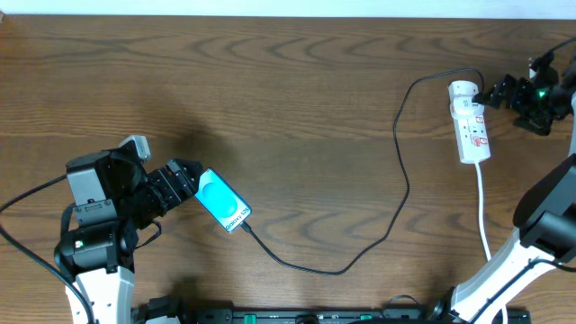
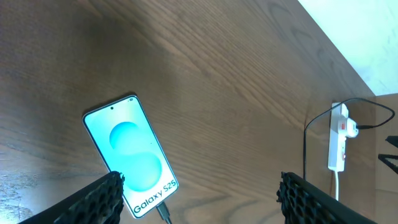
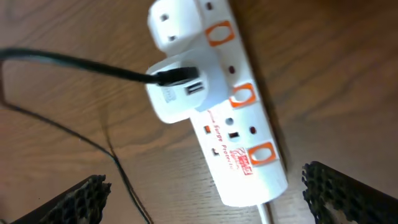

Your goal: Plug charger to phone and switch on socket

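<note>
Just ahead of the right end effector (image 1: 498, 91): white elongated plastic power strip (image 1: 470, 121), flat on the brown wood-grain tabletop (image 1: 288, 81), its rounded end nearest the fingers.
Right end effector state: fingers spread wide, holding nothing.
On the power strip: blocky white plastic adapter (image 3: 180, 87) seated in an outlet, with the long thin black charger cable (image 3: 74, 62) plugged into its side. Three small orange-red switches (image 3: 242, 96) run down one long edge.
Just ahead of the left end effector (image 1: 186, 178): small rectangular smartphone with a bright cyan screen (image 1: 221, 202), flat on the tabletop.
Left end effector state: spread, gripping nothing.
Phone end of the cable: connector tip (image 2: 163, 211) meets the smartphone's bottom edge and looks seated, though the frame partly cuts it off.
Step in hand: probably pressing a switch, since both cable ends look connected.
Risk, wrong switch: the adapter sits between two switches, and I cannot tell which one governs its outlet.
Risk, sliding: nothing pins the power strip, so a sideways push could skate it away.
Risk, snag: a spread finger could catch the cable beside the adapter and tug the plug loose.
</note>
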Available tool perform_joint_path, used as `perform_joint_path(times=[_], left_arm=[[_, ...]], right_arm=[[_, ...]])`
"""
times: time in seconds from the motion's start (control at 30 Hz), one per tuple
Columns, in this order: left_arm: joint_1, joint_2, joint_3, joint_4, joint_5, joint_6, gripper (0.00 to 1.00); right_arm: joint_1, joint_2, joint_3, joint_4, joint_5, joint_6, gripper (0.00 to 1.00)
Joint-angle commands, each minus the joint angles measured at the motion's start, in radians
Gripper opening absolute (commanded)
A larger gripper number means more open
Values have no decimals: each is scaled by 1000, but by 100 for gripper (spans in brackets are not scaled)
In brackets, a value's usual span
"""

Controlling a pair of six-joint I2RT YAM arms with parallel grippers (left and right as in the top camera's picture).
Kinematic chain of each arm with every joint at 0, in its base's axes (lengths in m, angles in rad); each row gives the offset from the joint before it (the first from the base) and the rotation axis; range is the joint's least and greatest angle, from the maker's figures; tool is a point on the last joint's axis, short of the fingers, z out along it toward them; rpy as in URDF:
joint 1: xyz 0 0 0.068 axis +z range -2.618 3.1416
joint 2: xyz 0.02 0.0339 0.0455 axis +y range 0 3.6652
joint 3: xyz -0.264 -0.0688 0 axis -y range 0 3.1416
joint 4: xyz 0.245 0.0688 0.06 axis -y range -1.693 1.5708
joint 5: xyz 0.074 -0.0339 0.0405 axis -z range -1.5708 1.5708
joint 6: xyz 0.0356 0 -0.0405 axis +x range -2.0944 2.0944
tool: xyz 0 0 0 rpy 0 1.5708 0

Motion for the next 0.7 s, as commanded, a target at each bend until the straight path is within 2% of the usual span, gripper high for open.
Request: perform_joint_path(times=[0.0, 0.1, 0.17, 0.2, 0.53, 0.67], left_arm=[[0, 13, 16, -8, 9, -5, 80], [0, 35, 16, -14, 9, -5, 80], [0, 57, 16, -15, 10, -5, 80], [0, 64, 16, -15, 10, -5, 80], [0, 91, 16, -14, 10, -5, 80], [0, 91, 16, -14, 10, -5, 80]], right_arm=[[12, 26, 9, 8, -63, -156, 99], [25, 45, 9, 54, -44, -145, 98], [29, 64, 9, 110, -9, -84, 91], [29, 68, 8, 120, -3, -68, 90], [48, 88, -10, 159, -8, -50, 99], [71, 89, -57, 191, -8, -50, 99]])
